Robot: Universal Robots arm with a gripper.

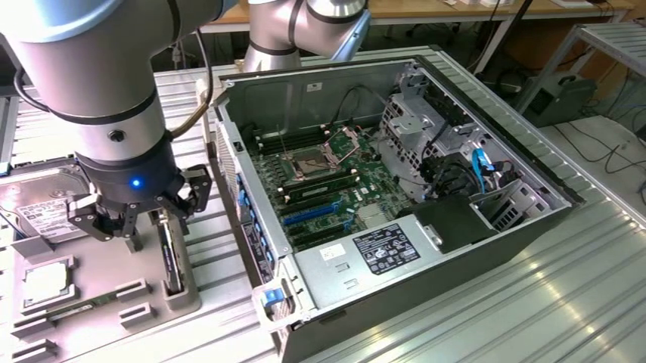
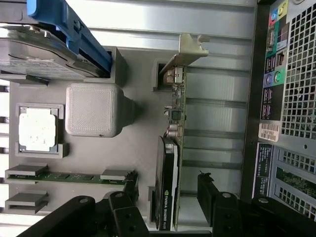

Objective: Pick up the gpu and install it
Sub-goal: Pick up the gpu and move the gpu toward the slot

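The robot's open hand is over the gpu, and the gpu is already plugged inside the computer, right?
Not quite. The hand is open over the gpu, but the gpu is not inside the computer. It stands on its edge in the grey holder beside it, as the wrist view shows.
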